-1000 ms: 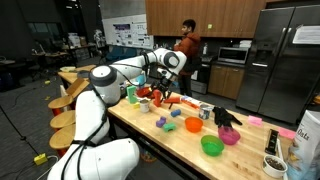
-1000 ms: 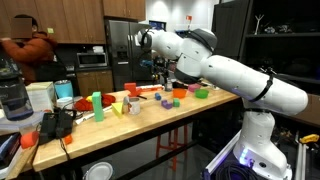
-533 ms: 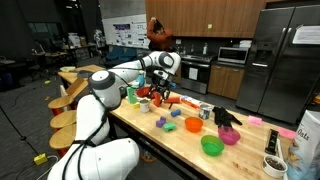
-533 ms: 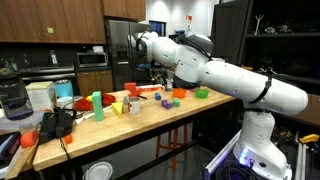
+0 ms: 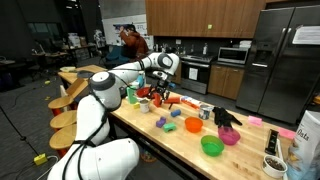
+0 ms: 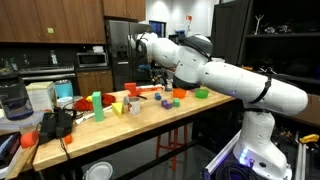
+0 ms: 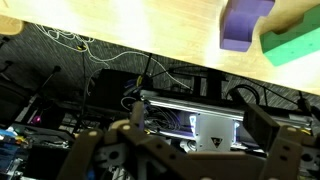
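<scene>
arm: stretched out over light wooden table, wrist bent down | gripper — jaws wide, empty; at table edge — near purple plastic block, green block

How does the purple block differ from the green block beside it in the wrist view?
The purple block is purple with a stepped-looking outline; the green block is green and also has a stepped-looking outline. The purple block is cut by the picture's top edge, the green block by its right edge. Both lie side by side on the wooden table, near its edge.
</scene>
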Controlling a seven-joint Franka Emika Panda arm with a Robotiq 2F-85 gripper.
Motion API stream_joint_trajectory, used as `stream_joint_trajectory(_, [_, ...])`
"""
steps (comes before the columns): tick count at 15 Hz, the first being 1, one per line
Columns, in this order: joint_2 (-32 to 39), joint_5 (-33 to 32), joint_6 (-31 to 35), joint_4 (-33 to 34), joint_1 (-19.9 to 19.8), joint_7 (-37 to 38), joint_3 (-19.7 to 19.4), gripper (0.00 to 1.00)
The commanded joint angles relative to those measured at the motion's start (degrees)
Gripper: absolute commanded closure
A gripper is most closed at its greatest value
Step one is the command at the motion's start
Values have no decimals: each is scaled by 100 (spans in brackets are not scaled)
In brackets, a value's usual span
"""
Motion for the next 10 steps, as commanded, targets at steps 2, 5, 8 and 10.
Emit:
stream_joint_trajectory(2, [146,-376,-24,268,-101,1,-310,0])
stream_joint_trajectory(5, [286,-962,50,367,-42,1,-734,0])
stream_joint_trajectory(8, [400,-1348,217,405,14,0,-1112,0])
stream_joint_trajectory(10, [517,-1418,257,387,26,1,-1329,0])
